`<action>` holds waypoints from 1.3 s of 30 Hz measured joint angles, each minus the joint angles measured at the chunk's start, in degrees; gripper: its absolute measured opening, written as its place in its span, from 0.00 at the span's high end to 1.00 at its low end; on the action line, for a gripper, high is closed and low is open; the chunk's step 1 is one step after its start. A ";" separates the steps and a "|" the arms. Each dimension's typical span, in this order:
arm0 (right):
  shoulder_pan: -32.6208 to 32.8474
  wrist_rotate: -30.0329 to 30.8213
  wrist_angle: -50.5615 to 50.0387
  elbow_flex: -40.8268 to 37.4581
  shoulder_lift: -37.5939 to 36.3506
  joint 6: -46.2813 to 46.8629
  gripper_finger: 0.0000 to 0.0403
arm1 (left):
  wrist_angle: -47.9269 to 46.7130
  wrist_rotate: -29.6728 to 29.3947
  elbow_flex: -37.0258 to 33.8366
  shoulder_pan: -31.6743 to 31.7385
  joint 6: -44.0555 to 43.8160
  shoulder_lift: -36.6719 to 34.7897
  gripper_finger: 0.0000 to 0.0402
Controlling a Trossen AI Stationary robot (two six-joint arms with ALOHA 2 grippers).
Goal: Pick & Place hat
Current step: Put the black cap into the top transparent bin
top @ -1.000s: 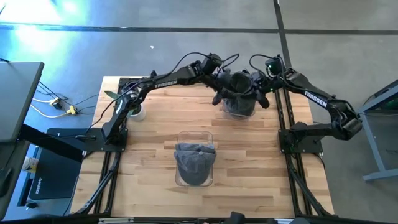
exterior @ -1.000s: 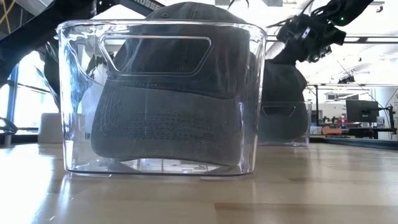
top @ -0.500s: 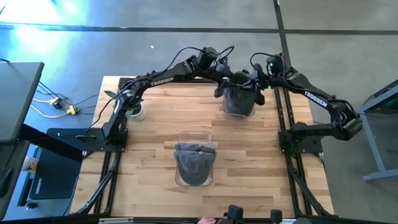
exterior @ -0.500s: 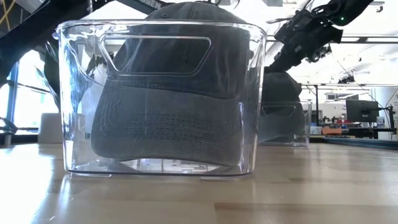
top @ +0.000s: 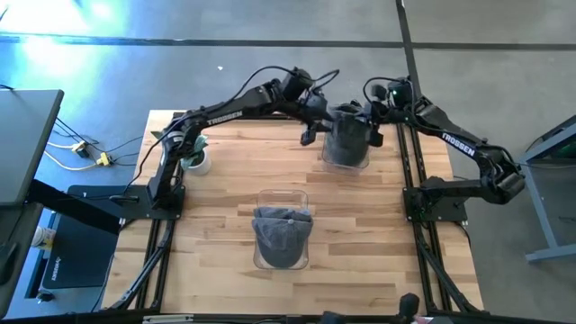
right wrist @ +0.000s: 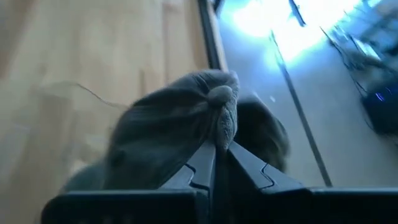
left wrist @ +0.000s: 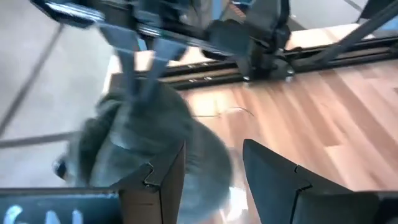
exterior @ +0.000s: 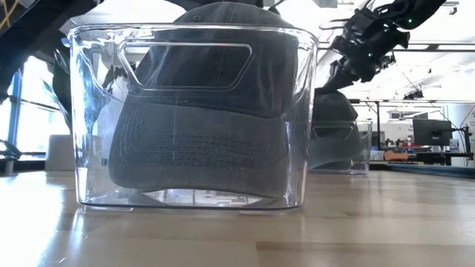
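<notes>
Item: grey hat [top: 345, 137] lowered into far clear bin [top: 346, 153], pinched by right end effector [top: 367, 120] — risk of snag on release.

You have the right end effector closed narrow on a fold of the hat's crown, seen in its wrist view as cloth bunched between the fingers [right wrist: 205, 163]. The left end effector [top: 310, 126] sits just beside the bin with its jaws part-open and holding nothing. The hat rests over the far bin at the back of the bench [top: 216, 216]; a second hat [top: 281, 236] already lies in the near bin [top: 282, 229]. Hazards, as judged: cloth caught on the fingers may lift back out when you withdraw; a hat perched on the rim may tip outward; the two arms stand close and could clash.
</notes>
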 joint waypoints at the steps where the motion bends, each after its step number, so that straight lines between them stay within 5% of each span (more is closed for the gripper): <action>1: 0.00 1.66 -0.12 0.00 0.00 0.62 0.93 | -1.01 -0.02 0.00 -0.38 -0.65 -0.13 0.61; 9: 0.00 9.14 -0.03 -0.01 -2.97 1.62 0.77 | -11.39 -5.70 0.09 -4.25 -3.06 -0.41 0.61; 16: 0.30 9.99 -1.78 0.00 -9.19 7.59 0.56 | -13.05 -9.42 0.13 -6.12 -10.10 -0.41 0.61; 21: 5.20 4.99 -6.44 0.02 -13.00 21.47 0.50 | -14.14 -11.07 -1.56 -6.12 -14.34 -0.41 0.61; 26: 14.20 4.65 -15.19 0.00 -11.21 31.23 0.59 | -15.82 -14.61 -3.91 -5.55 -17.56 -0.32 0.66; 29: 17.96 10.45 -17.33 0.00 -7.80 32.45 0.74 | -17.86 -14.51 -3.89 -5.35 -18.37 -0.70 0.72; 33: 19.62 10.99 -17.45 0.00 -1.15 32.47 0.96 | -20.29 -14.37 -3.64 -5.55 -18.56 -2.31 0.78; 39: 20.17 15.51 -17.40 0.00 7.30 28.47 0.94 | -23.59 -11.49 -3.92 -6.60 -19.60 -1.94 0.85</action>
